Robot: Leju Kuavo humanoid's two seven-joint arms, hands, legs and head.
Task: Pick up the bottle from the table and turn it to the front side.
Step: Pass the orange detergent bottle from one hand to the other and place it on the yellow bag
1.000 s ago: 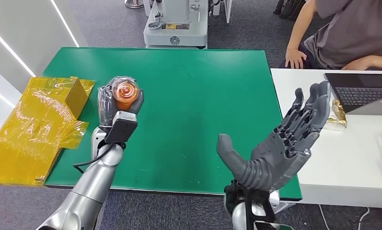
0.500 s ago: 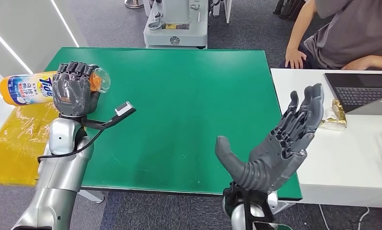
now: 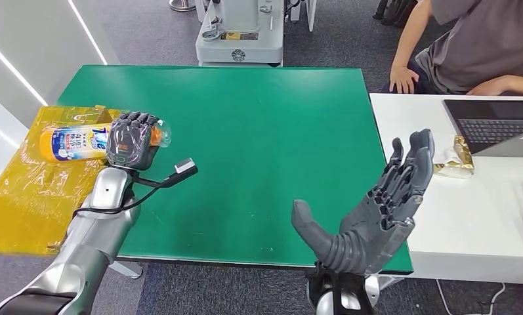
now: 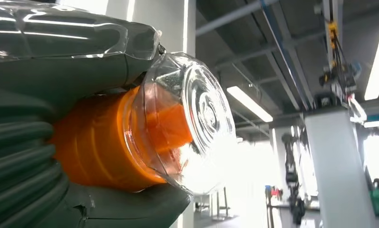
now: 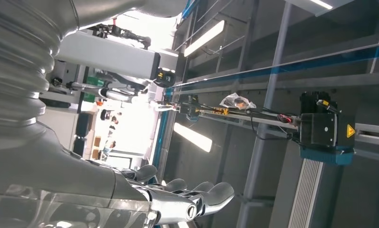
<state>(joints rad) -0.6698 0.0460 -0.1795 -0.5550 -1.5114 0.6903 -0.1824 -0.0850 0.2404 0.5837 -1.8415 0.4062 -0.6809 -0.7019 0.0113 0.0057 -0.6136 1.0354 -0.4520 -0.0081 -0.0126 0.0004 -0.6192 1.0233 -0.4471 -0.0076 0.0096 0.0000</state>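
L hand (image 3: 131,140): fingers wrapped round the bottle (image 3: 75,142) nr its neck; bottle is being held sideways.
Bottle: clear cap (image 4: 197,118) over orange neck, label facing up; body is lying over the yellow wrap (image 3: 29,197) at the green table (image 3: 265,131) L edge.
R hand (image 3: 376,203): fingers apart, nothing held, held still over table's near R corner.
Beside: white desk (image 3: 481,223), laptop (image 3: 495,125), person seated.

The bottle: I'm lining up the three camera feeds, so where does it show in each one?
Head view: the bottle lies sideways in the left hand, over the green table's left edge.
Left wrist view: its clear cap and orange neck sit mid-picture, against the hand's grey cover.
Right wrist view: not in it.
Shared landmark: the clear cap, which pokes out past the left hand's fingers.
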